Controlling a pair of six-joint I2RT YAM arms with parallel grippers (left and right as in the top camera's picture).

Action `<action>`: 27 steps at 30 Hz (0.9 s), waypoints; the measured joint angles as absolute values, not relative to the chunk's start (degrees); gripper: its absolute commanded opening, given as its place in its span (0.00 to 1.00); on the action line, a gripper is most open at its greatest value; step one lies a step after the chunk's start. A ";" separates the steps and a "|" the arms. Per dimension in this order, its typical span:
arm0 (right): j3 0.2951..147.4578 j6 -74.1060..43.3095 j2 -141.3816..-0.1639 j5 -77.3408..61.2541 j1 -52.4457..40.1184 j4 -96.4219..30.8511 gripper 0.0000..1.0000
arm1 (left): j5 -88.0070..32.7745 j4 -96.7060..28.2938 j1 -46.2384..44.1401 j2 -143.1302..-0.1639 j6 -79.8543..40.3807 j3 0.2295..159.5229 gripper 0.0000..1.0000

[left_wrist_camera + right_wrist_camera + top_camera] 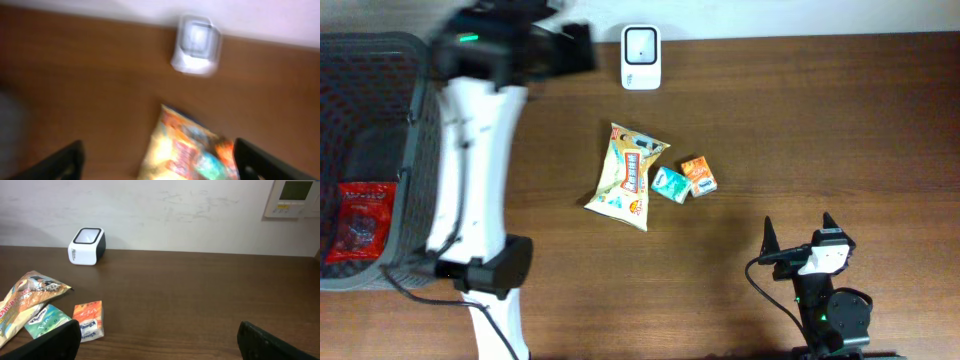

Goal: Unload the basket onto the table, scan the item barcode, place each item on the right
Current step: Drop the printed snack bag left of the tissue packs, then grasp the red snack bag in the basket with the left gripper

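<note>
At the far edge of the table (840,110) stands the white scanner (641,57); the snack bag (627,175) lies mid-table, just beside a green packet (670,184). Both the left claw (157,150) and right claw (159,330) gape wide, empty.

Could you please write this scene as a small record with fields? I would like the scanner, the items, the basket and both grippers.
scanner: white barcode scanner, upright at the far edge of the table
loose items: snack bag, teal packet, orange packet, grouped near the middle
basket: basket at the left end, red packet inside
left gripper: left gripper open, holding nothing, blurred, near the scanner
right gripper: right gripper open, holding nothing, at the near edge
</note>
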State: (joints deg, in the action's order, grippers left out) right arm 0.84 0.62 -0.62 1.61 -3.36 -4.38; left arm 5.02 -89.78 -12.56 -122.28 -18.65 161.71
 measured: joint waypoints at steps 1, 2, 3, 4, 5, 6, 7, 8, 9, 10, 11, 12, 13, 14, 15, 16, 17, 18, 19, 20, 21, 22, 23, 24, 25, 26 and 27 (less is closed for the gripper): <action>0.84 0.64 -0.64 1.63 -3.36 -4.40 0.98 | 9.41 -92.47 -8.97 -121.93 -17.58 166.39 0.91; 0.84 0.60 -0.64 1.61 -3.36 -4.40 0.98 | 15.25 -95.15 -3.77 -121.38 -16.56 170.41 0.86; 0.84 0.62 -0.62 1.58 -3.36 -4.40 0.98 | 19.40 -96.03 1.19 -120.90 -15.84 171.89 0.84; 0.84 0.60 -0.62 1.61 -3.36 -4.40 0.98 | 21.78 -96.36 5.10 -120.75 -15.55 172.33 0.84; 0.84 0.60 -0.62 1.63 -3.36 -4.40 0.98 | 23.81 -96.44 10.07 -120.75 -15.16 172.16 0.86; 0.84 0.62 -0.62 1.58 -3.36 -4.43 0.98 | 24.60 -96.36 13.69 -120.77 -15.09 171.09 0.87; 0.84 0.60 -0.62 1.61 -3.36 -4.40 0.98 | 25.30 -96.55 20.75 -120.81 -14.98 167.59 0.87; 0.84 0.60 -0.62 1.61 -3.36 -4.40 0.98 | 25.21 -96.40 22.92 -121.10 -14.98 165.84 0.87; 0.84 0.62 -0.62 1.61 -3.36 -4.40 0.98 | 23.88 -96.60 25.76 -120.60 -14.94 159.98 0.87; 0.84 0.58 -0.62 1.61 -3.36 -4.40 0.98 | 23.53 -96.16 26.98 -120.97 -14.96 157.38 0.88; 0.84 0.60 -0.62 1.61 -3.36 -4.40 0.99 | 22.87 -93.97 27.86 -120.92 -14.68 152.77 0.87; 0.84 0.67 -0.64 1.61 -3.36 -4.40 0.98 | 21.58 -90.87 28.69 -121.01 -13.43 146.21 0.87; 0.84 0.62 -0.62 1.61 -3.36 -4.43 0.98 | 20.47 -88.14 28.67 -121.56 -12.01 141.36 0.87; 0.84 0.62 -0.64 1.61 -3.36 -4.40 0.98 | 19.99 -84.95 28.56 -121.69 -10.83 136.92 0.88; 0.84 0.62 -0.62 1.61 -3.36 -4.38 0.98 | 19.94 -81.76 28.40 -121.40 -10.02 132.07 0.88; 0.84 0.60 -0.67 1.61 -3.36 -4.40 0.98 | 20.36 -79.53 28.23 -121.40 -9.37 127.17 0.88; 0.84 0.62 -0.62 1.61 -3.36 -4.40 0.98 | 21.28 -75.90 28.10 -121.40 -8.73 121.01 0.87; 0.84 0.62 -0.62 1.61 -3.36 -4.43 0.98 | 22.28 -72.51 28.10 -121.67 -7.64 114.48 0.84; 0.84 0.60 -0.64 1.61 -3.36 -4.43 0.98 | 22.87 -70.17 28.10 -121.86 -6.55 110.26 0.84; 0.84 0.62 -0.62 1.61 -3.36 -4.40 0.98 | 23.51 -66.24 28.16 -121.80 -5.04 105.54 0.84; 0.84 0.62 -0.64 1.61 -3.36 -4.40 0.98 | 23.70 -64.55 28.21 -121.82 -4.45 102.72 0.80; 0.84 0.62 -0.62 1.61 -3.36 -4.40 0.98 | 24.05 -62.94 28.25 -121.82 -3.81 100.05 0.79; 0.84 0.60 -0.62 1.63 -3.36 -4.40 0.98 | 24.69 -61.45 28.45 -121.82 -3.31 97.56 0.78; 0.84 0.62 -0.62 1.58 -3.36 -4.43 0.98 | 26.02 -60.12 28.69 -121.82 -2.83 95.24 0.76; 0.84 0.62 -0.62 1.61 -3.36 -4.43 0.98 | 28.16 -58.52 28.95 -121.82 -2.55 93.51 0.74; 0.84 0.60 -0.62 1.63 -3.36 -4.40 0.99 | 29.47 -57.63 29.23 -121.82 -2.31 92.33 0.73; 0.84 0.60 -0.62 1.61 -3.36 -4.40 0.98 | 30.55 -56.99 29.45 -121.60 -1.91 91.64 0.70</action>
State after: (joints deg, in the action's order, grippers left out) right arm 0.84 0.60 -0.62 1.61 -3.36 -4.40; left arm 30.55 -56.99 29.45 -121.60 -1.91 91.64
